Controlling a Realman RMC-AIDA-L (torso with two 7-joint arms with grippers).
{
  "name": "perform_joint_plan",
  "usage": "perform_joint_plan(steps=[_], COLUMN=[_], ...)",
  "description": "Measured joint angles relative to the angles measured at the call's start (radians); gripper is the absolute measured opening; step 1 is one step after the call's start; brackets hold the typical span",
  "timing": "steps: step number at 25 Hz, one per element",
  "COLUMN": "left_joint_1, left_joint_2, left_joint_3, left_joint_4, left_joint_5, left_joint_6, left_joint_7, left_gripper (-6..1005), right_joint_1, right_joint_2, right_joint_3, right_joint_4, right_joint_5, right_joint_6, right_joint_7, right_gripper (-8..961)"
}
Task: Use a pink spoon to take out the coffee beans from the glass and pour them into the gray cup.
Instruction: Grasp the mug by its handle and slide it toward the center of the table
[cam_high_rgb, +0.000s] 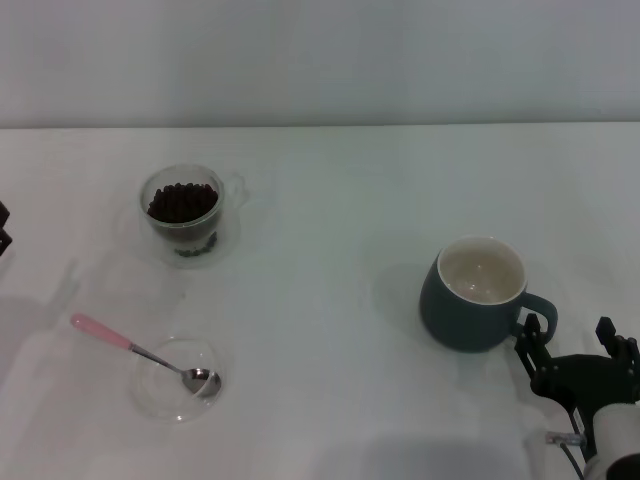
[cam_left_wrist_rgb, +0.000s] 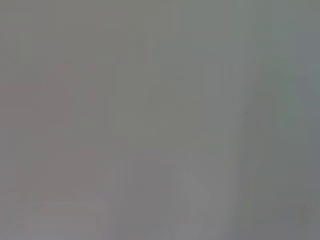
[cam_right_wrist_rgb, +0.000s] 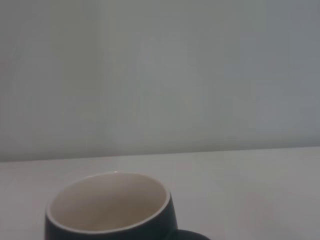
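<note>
Lying in dish (cam_high_rgb: 165, 395), pink spoon (cam_high_rgb: 140, 350), untouched by fingers

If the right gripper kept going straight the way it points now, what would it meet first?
Most likely the gray cup: the right gripper sits just in front of its loop handle, fingers aimed toward it, so the handle would probably be touched first.

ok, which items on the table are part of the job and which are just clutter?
Job:
- spoon, bowl end resting in the dish
- beans in the glass
- gray cup, looks empty
- right gripper, beside the cup's handle
- left gripper, at the table's left edge

Clutter:
- clear dish, only holding the spoon
</note>
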Motion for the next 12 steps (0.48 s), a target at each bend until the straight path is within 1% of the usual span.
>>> perform_joint_plan(steps=[12], left_joint_1=[-0.002], left_joint_2=[0.000], left_joint_3=[0.000], left_joint_4=[0.001], left_joint_5=[-0.019], left_joint_6=[0.000], left_joint_7=[0.000], left_gripper=[855], right_joint_1=[0.033], right_joint_2=[-0.002], right_joint_3=[0.059], right_joint_4=[-0.056], right_joint_5=[0.000], right_joint_6=[0.079], right_joint_7=[0.007], right_gripper=[722])
